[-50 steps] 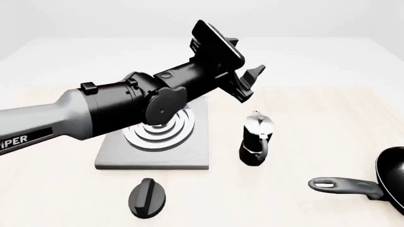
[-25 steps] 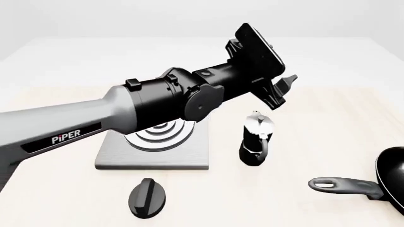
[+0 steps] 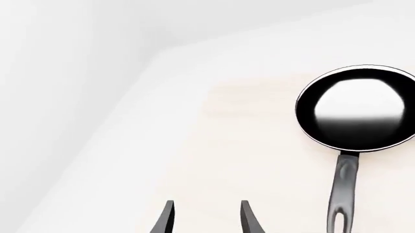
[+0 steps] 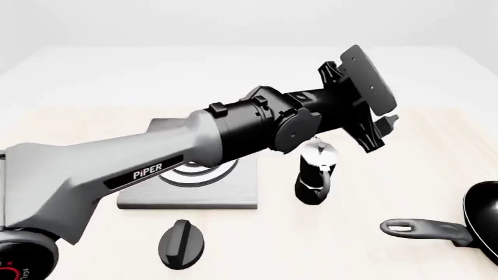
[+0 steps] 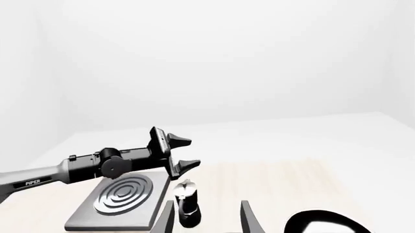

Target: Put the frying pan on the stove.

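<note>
Front view, near to far: I see knob nearest, frying pan flat on tabletop at right edge, untouched. Moka pot just beside stove. My left claw raised above pot, fingers spread, empty. Right claw spread too, holding nothing.

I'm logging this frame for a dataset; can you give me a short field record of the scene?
frying pan: on the table at the right edge, handle pointing left, not held
stove: left of centre, nothing on it
moka pot: upright, right of the stove
knob: near side of the stove
left gripper: jaws open, empty, raised above the moka pot
right gripper: jaws open, empty
</note>
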Controlling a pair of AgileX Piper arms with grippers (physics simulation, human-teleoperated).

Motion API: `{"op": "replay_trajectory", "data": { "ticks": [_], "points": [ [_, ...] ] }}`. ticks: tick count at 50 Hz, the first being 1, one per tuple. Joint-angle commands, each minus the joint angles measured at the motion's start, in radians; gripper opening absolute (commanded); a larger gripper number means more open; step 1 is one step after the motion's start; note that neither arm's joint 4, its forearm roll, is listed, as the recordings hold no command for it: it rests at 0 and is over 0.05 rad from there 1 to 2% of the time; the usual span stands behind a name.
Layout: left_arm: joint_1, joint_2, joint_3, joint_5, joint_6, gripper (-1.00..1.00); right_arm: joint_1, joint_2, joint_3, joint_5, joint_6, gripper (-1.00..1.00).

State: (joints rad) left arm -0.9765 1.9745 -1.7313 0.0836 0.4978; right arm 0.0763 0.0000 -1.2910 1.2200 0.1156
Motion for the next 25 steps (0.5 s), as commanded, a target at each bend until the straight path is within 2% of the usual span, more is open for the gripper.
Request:
{"op": "replay_trajectory", "data": {
  "ticks": [1, 4, 25],
  "points": [
    [-0.038, 0.046, -0.093, 0.076, 0.013, 1.0, 0.001, 0.0, 0.026, 0.0, 0.001, 1.0],
    [-0.043, 0.073, -0.133, 0.103, 0.021, 1.0, 0.001, 0.0, 0.026, 0.0, 0.002, 1.0],
    [-0.072, 0.184, -0.231, 0.178, 0.046, 1.0, -0.001, 0.0, 0.029, 0.0, 0.011, 1.0]
  ]
}}
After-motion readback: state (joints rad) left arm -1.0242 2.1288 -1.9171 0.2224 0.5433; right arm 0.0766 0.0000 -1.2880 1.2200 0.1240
